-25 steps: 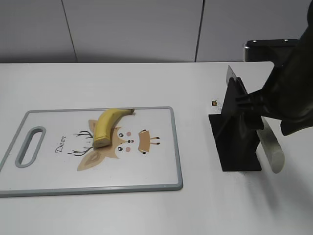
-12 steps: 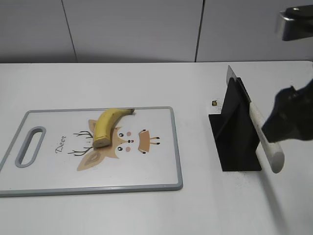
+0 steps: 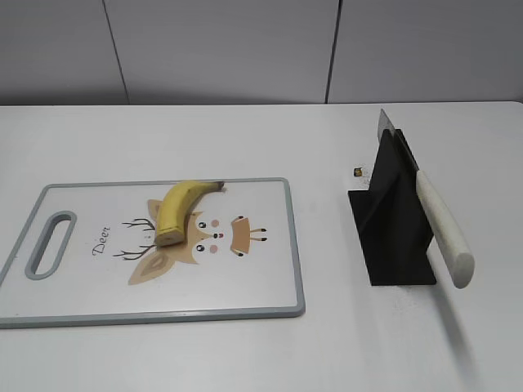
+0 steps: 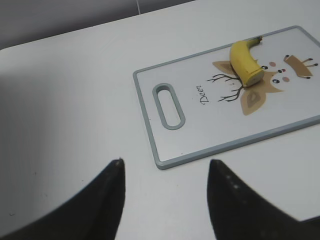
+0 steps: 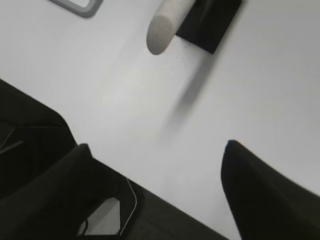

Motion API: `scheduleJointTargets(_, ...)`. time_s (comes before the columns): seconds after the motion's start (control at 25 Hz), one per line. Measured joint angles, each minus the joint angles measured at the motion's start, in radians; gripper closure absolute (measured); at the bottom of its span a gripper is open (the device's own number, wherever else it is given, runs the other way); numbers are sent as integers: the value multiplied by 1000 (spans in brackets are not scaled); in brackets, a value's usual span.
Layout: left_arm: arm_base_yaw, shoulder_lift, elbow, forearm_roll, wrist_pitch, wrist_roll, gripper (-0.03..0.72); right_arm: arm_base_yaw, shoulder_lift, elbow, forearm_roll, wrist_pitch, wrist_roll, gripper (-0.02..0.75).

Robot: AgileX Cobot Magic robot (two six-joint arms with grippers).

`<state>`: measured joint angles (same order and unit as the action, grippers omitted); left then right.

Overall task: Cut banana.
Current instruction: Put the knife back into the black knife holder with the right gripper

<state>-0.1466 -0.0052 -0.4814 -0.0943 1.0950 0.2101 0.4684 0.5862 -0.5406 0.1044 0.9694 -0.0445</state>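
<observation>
The white table [image 3: 245, 135] lies bare all around the cutting board [image 3: 261, 278], and the banana [image 3: 176, 210] on it is open from above and every side. To the right, well apart from the board, a black knife stand [image 3: 392, 233] rises from the surface; the knife [image 3: 441, 229] slants through it, its white handle jutting out toward the near-right, its blade tip poking up behind. A small dark speck [image 3: 358, 171] sits just left of the stand. Between board and stand runs 1 bare lane of table. The left gripper [image 4: 165, 192] and right gripper [image 5: 155, 185] each hover with their 2 fingers spread over bare surface.
</observation>
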Motion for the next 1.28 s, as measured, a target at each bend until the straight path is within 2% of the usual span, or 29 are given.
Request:
scheduleJointTargets(0.36, 0, 0, 0, 0, 0, 0, 173, 0, -358, 32, -2, 52, -5, 145)
scheduleJointTargets(0.92, 0, 0, 0, -2, 0, 0, 178, -5, -591, 39, -2, 67, -5, 150)
scheduleJointTargets(1.04, 0, 0, 0, 0, 0, 0, 181, -46, -592, 39, 1, 67, -5, 152)
scheduleJointTargets(1.28, 0, 0, 0, 0, 0, 0, 193, -217, -592, 39, 3, 67, -5, 155)
